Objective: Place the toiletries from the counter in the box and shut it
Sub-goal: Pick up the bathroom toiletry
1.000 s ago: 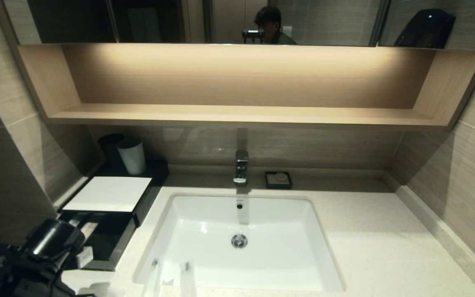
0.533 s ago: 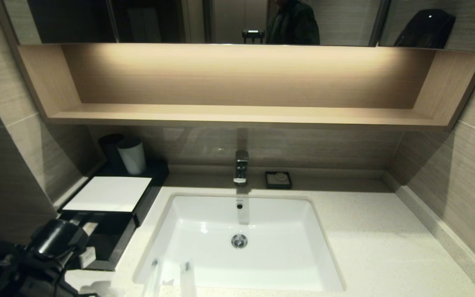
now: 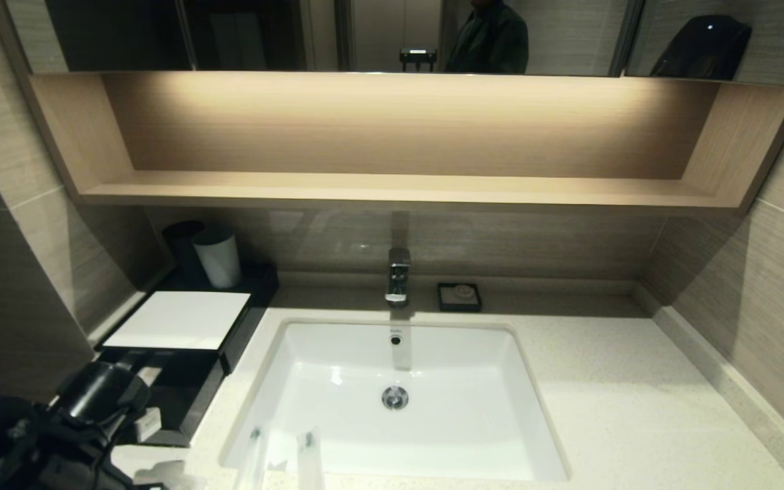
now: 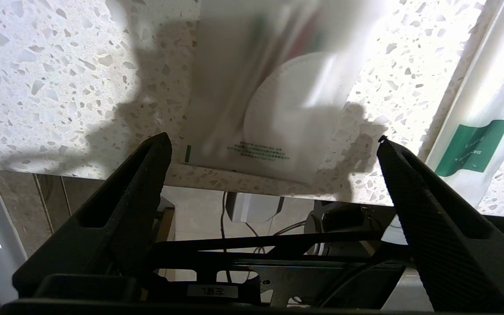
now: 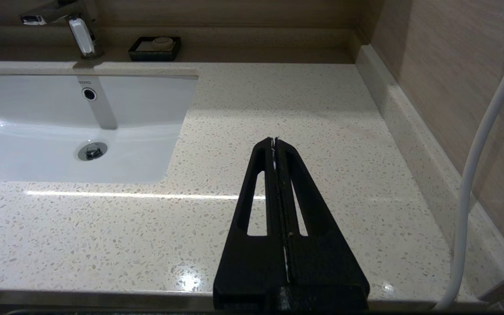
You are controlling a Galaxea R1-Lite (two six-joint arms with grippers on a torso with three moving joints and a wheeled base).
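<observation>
Left tool [image 4: 274, 142] spread wide over square packet [image 4: 265, 100] at counter [image 4: 50, 78] edge | long packet [image 4: 475, 131] beside | box [image 3: 177, 320] drawer out | right tool [image 5: 275, 141] closed, parked.

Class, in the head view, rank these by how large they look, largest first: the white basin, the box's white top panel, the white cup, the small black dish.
1. white basin
2. white top panel of the box
3. white cup
4. small black dish

The cup and dish look close in size; the cup looks slightly larger.
</observation>
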